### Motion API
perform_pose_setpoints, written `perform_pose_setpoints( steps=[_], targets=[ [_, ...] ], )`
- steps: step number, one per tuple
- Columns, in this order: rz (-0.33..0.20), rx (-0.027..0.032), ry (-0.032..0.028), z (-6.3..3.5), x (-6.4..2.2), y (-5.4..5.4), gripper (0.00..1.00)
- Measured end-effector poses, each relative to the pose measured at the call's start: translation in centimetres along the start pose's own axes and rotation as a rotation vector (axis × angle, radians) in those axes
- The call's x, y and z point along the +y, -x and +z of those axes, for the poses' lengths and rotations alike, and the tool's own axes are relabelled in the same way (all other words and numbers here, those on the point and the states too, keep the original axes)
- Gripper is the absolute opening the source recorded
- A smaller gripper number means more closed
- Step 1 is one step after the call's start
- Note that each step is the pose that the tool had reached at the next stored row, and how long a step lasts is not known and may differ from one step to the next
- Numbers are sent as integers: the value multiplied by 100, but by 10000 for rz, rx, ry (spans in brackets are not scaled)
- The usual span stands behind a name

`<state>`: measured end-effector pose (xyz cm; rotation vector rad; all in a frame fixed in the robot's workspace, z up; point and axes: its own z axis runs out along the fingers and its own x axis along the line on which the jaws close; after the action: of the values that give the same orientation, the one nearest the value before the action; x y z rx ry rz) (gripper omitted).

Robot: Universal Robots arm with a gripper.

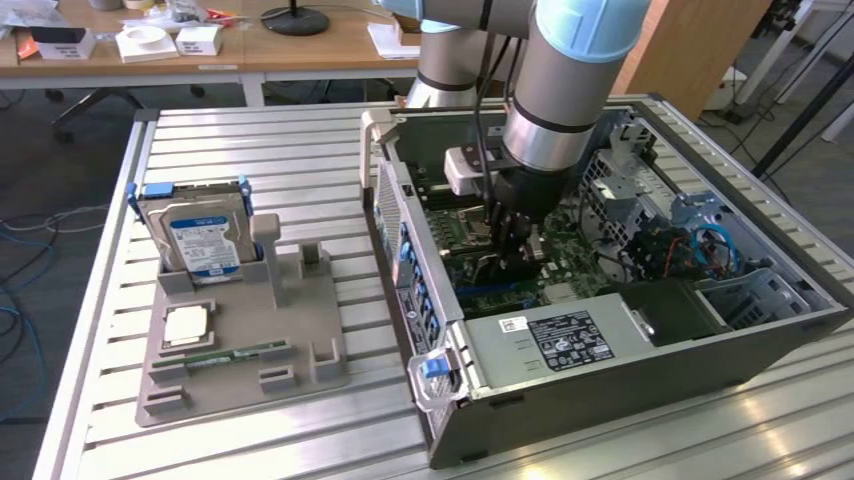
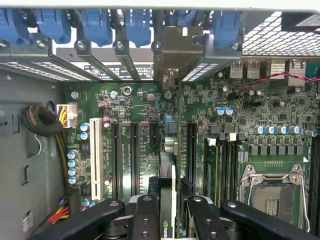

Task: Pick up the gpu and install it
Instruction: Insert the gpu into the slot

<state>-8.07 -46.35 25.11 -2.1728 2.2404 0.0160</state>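
Note:
My gripper is reaching down inside the open computer case, just above the motherboard. In the wrist view my gripper is shut on the gpu, a thin dark card seen edge-on between the black fingers. The card runs along the row of long expansion slots. Its metal bracket stands against the case's rear wall, among the blue slot clips. Whether the card's edge sits in the slot is hidden.
On the exterior view's left, a grey fixture holds a silver hard drive, a square processor and a green memory stick. Inside the case are the power supply, a processor socket, a white slot and cable bundles.

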Motion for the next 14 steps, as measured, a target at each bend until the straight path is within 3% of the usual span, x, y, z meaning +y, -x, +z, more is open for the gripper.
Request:
perform_pose_setpoints(
  steps=[14],
  targets=[
    [70,-1,-3,-11,0,0,26]
  ],
)
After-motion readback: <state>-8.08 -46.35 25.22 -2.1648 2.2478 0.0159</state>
